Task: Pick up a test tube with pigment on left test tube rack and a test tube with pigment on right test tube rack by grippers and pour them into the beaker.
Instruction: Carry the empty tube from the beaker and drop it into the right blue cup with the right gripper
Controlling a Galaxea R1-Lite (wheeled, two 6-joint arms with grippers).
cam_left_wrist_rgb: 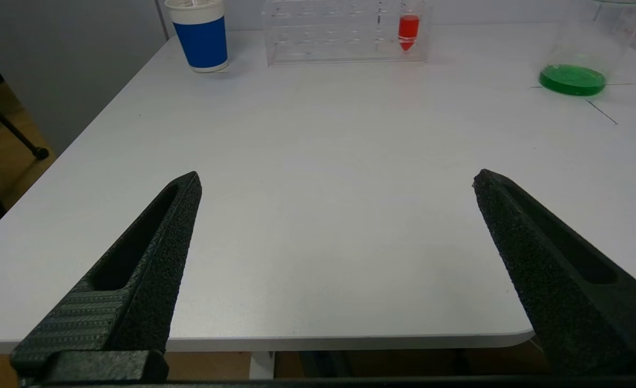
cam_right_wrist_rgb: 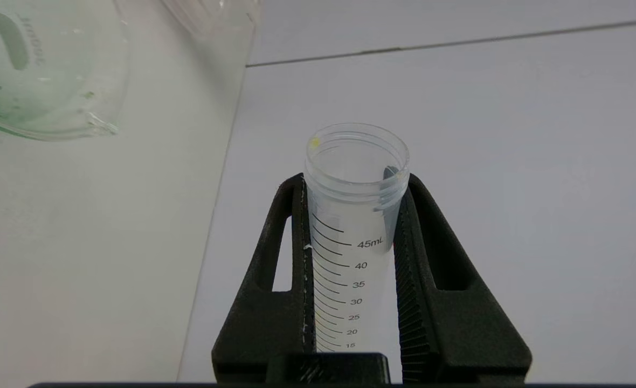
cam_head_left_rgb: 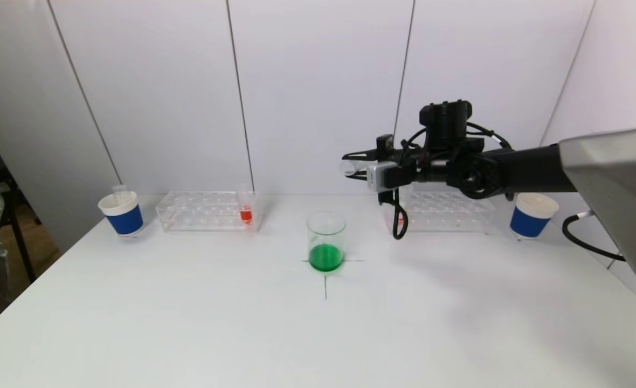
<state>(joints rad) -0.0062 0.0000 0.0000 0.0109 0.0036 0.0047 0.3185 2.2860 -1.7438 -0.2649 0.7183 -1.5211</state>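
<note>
- The beaker (cam_head_left_rgb: 326,241) stands mid-table on a cross mark with green liquid pooled in its bottom; every place below is given from it.
- The right gripper (cam_head_left_rgb: 350,165) hangs above the beaker and a shade toward the robot's right, its jaws clamped on a clear graduated test tube (cam_right_wrist_rgb: 350,237).
- That tube lies nearly level, its long axis running sideways, its open mouth pointing toward the robot's left and reaching roughly over the beaker's right rim.
- In the right wrist view the tube looks empty, only a faint yellowish speck at the lip, so my call is that this pour is done or all but done.
- The right test tube rack (cam_head_left_rgb: 442,213) sits behind the beaker on the right, partly hidden by the arm; a blue paper cup (cam_head_left_rgb: 531,215) stands beyond it.
- The left test tube rack (cam_head_left_rgb: 207,211) sits behind the beaker on the left, holding an upright red-filled tube (cam_head_left_rgb: 246,210) in the end nearest the beaker.
- The left gripper (cam_left_wrist_rgb: 337,183) waits well up at the table's near edge, jaws spread wide and empty, well apart from that rack.
- The red tube lies ahead of the left jaws, long axis vertical, and the left arm is plainly the nearer one, so I reckon it will take it from the side.
</note>
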